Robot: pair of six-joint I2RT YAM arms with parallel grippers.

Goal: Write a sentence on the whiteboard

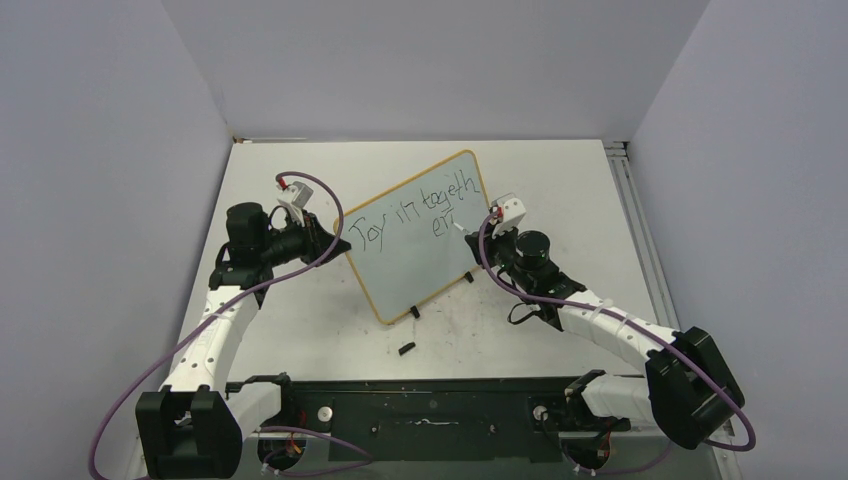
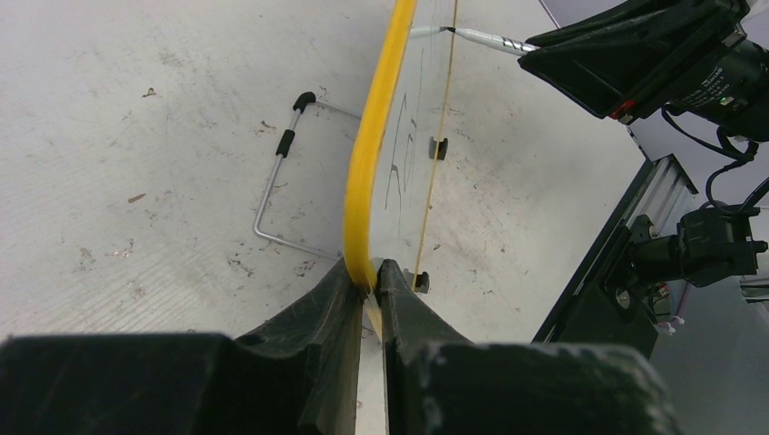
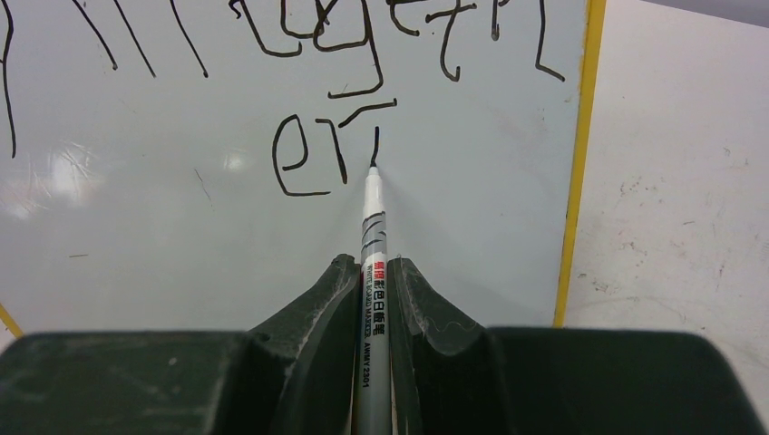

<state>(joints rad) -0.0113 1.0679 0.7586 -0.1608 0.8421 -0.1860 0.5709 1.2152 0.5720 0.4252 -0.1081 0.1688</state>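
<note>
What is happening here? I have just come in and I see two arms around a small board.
The left gripper is shut on the yellow frame of the whiteboard, steadying it. The right gripper holds a marker with its tip touching the board. The sentence is not finished: the first line reads roughly "Joy in togeth", and the second line has only "er" and a short stroke at the marker tip.
</note>
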